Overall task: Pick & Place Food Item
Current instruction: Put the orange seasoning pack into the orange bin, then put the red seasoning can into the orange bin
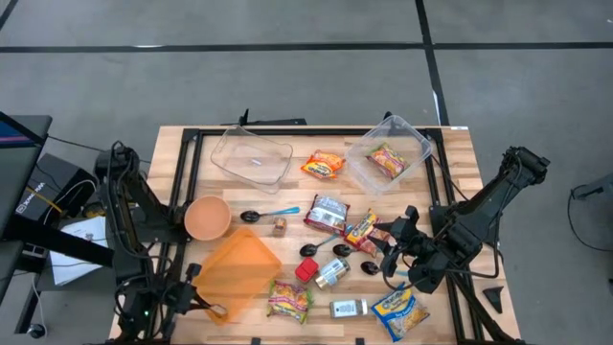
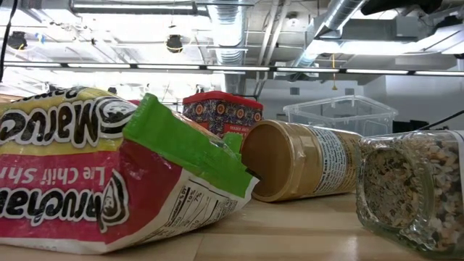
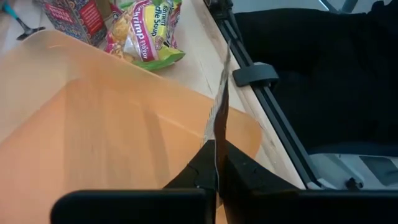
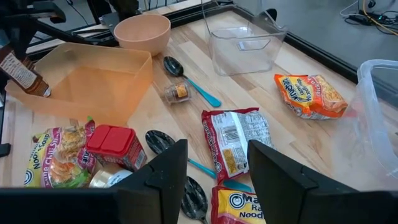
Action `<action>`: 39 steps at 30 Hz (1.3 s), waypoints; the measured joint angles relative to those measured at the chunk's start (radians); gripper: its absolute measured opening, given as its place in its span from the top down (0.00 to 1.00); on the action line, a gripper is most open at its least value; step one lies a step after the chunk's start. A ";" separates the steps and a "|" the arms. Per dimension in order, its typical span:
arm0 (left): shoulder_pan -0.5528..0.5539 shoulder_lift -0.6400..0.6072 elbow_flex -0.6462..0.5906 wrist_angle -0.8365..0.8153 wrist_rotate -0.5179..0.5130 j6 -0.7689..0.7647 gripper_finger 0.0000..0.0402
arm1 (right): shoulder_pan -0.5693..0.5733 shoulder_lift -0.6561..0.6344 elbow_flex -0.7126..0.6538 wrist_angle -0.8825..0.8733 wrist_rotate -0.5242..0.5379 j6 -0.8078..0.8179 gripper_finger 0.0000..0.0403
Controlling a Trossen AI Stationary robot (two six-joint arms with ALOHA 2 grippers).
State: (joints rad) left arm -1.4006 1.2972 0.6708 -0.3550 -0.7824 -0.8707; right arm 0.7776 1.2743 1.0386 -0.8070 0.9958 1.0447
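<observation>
packet (image 3: pixel 219 106) | thin, brown, upright on edge | over orange bin (image 3: pixel 93 124)

You've got a light wooden table (image 1: pixel 450 153) (black rails along its sides) with an orange bin (image 1: pixel 237 272), a pink bowl (image 1: pixel 207 218), two clear tubs (image 1: pixel 251 156), spoons (image 1: pixel 268 214), and noodle packets (image 1: pixel 323 165) scattered across it.

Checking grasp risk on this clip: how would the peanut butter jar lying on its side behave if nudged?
The peanut butter jar lies on its side, so it would probably roll rather than slide. Its smooth round wall looks rigid and may slip in a gripper. It appears full, so likely heavy for its size.
</observation>
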 joint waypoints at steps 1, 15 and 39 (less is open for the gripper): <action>0.000 0.000 0.000 0.000 -0.001 0.000 0.99 | 0.000 0.000 0.000 0.000 0.000 0.000 0.59; 0.000 0.000 0.000 -0.031 -0.109 0.035 0.65 | 0.000 0.000 0.000 0.000 0.000 0.003 0.59; 0.249 -0.340 0.000 0.374 -0.638 0.998 0.34 | 0.000 0.001 -0.001 0.000 0.000 -0.032 0.59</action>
State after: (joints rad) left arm -1.1513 0.9568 0.6708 0.0195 -1.4209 0.1274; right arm 0.7776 1.2751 1.0378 -0.8070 0.9962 1.0130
